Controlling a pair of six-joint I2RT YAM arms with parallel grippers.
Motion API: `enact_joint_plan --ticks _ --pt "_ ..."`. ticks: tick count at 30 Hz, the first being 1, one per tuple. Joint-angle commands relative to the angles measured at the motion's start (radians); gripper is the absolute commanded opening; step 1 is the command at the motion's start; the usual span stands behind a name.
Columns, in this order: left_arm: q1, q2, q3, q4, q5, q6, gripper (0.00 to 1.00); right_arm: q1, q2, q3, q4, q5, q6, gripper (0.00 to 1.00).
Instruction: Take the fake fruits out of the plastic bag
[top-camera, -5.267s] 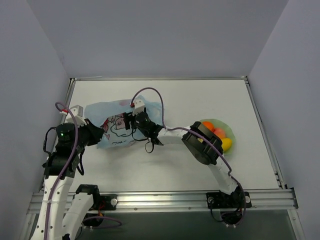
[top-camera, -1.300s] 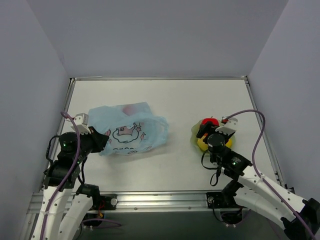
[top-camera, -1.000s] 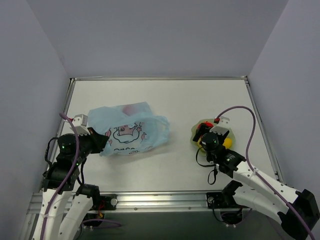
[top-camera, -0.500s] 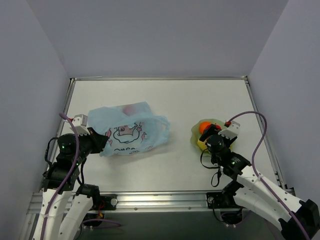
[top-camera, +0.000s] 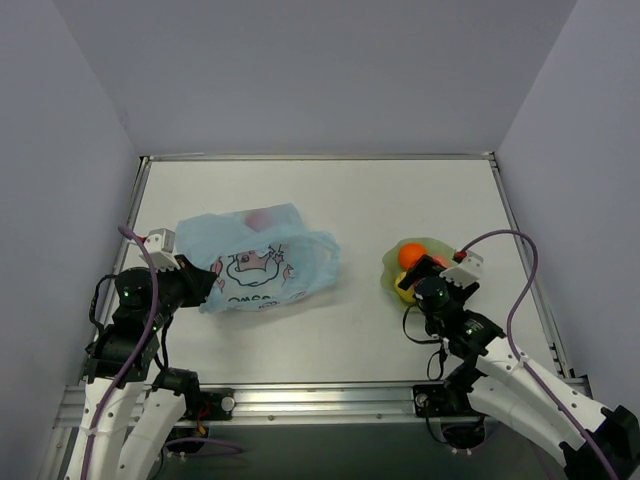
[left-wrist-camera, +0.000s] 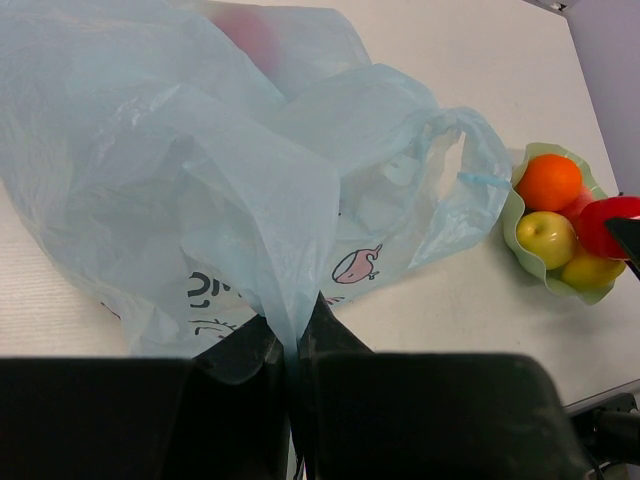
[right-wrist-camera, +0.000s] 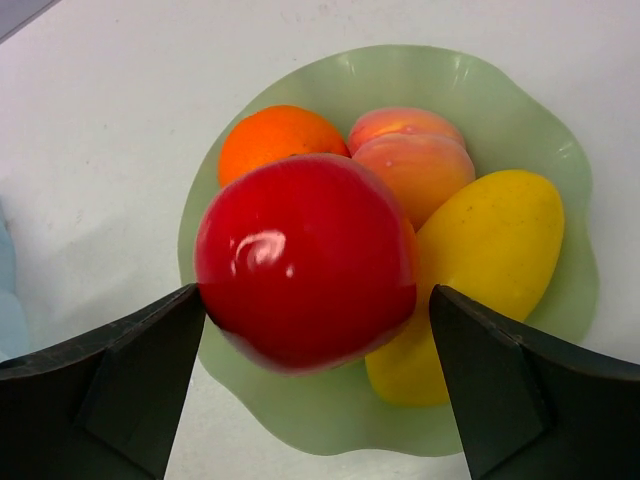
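Right gripper (right-wrist-camera: 315, 297) is spread wide on both sides of the red fruit (right-wrist-camera: 300, 255), which sits on top of the pile in the green dish (right-wrist-camera: 520, 130) right below it. There's a sliver of gap on one side, and it's hard to tell if the other finger touches. Left gripper (left-wrist-camera: 295, 335) is pinched tight on a fold of the plastic bag (left-wrist-camera: 200, 170). The bag stretches lengthwise away from it, handles at the far end, with a reddish fruit (left-wrist-camera: 245, 30) showing through.

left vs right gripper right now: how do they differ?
The left gripper is shut, pinching a fold of the plastic bag; the right gripper is open. The left holds its load; the right only flanks the red fruit resting in the green dish. Both have black fingers.
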Motion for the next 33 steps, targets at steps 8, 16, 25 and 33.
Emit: enact_joint_plan --ticks 8,16,25,33 --pt "0.011 0.015 0.012 0.009 0.017 0.015 0.02 -0.006 0.012 0.092 -0.023 0.079 -0.058 0.92" --pt "0.012 0.019 0.012 0.009 0.017 0.016 0.02 -0.001 -0.019 0.176 -0.041 0.021 -0.146 0.91" --pt "0.02 0.036 0.013 0.026 0.024 0.003 0.02 0.291 0.26 0.239 0.404 -0.308 -0.304 0.25" --pt "0.019 0.076 0.059 0.167 0.07 -0.137 0.02 0.463 0.781 0.417 0.807 -0.365 -0.411 0.24"
